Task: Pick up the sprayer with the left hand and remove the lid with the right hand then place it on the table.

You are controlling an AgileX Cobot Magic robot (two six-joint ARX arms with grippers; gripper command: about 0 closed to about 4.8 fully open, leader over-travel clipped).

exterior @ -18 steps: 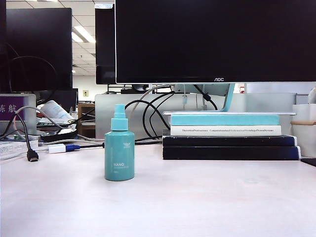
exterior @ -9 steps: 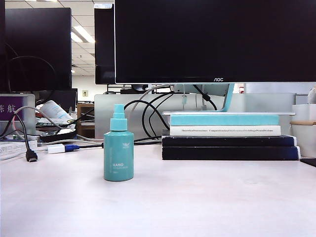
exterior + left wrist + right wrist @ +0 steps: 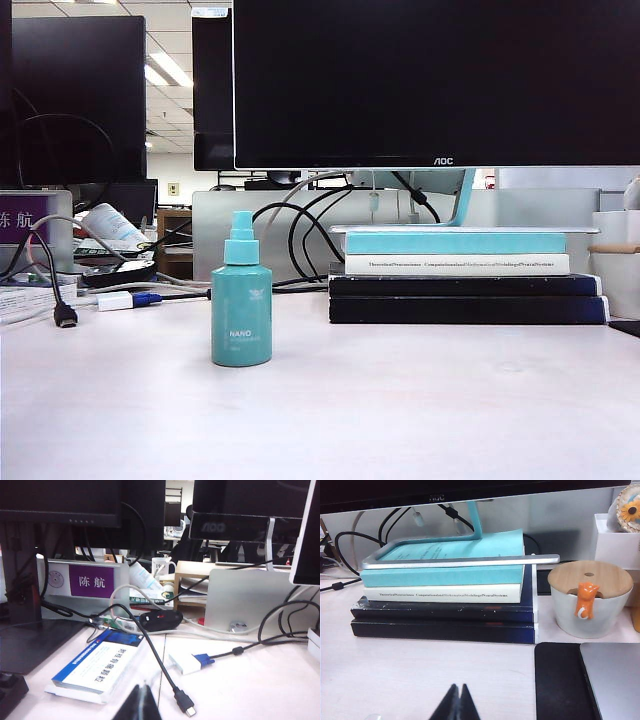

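The teal sprayer (image 3: 241,310) stands upright on the pale table (image 3: 400,420), left of the middle, with its teal nozzle bare. A faint clear ring on the table, apparently the lid (image 3: 510,366), lies in front of the books; a clear rounded edge (image 3: 371,717) also shows in the right wrist view. Neither gripper shows in the exterior view. My left gripper (image 3: 142,686) is shut and empty, well above the table near a loose cable plug. My right gripper (image 3: 458,685) is shut and empty, facing the book stack. Neither wrist view shows the sprayer.
A stack of books (image 3: 465,280) lies under the monitor (image 3: 440,80) at the right. Cables and a black plug (image 3: 185,702) trail on the left beside a blue-white booklet (image 3: 97,665). A white cup with a wooden top (image 3: 590,597), a black pad (image 3: 560,680) and a laptop corner (image 3: 615,680) sit at the far right.
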